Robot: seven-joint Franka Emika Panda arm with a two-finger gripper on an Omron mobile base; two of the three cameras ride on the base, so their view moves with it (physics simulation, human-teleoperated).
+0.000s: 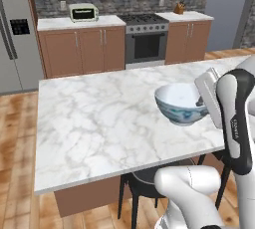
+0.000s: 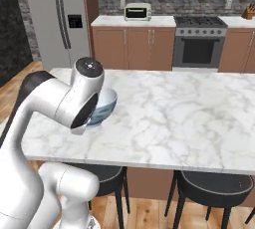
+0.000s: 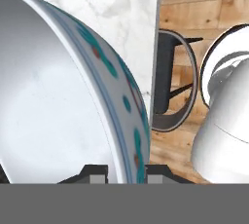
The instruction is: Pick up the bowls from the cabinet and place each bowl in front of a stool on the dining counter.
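Now the end effector point(image 3: 126, 173) grips the blue-patterned bowl's point(image 1: 180, 104) rim — near the dining counter point(image 1: 99, 123) edge.

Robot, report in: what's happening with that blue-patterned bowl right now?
Jaws shut on rim of deep white bowl with blue pattern. Bowl just above long white marble counter, near the edge by a black round stool. Nothing in the way.

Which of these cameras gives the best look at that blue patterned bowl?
The left base view: the blue patterned bowl shows whole over the dining counter. The right base view has the arm hiding most of it; the hand view shows its rim, close-up, in the gripper.
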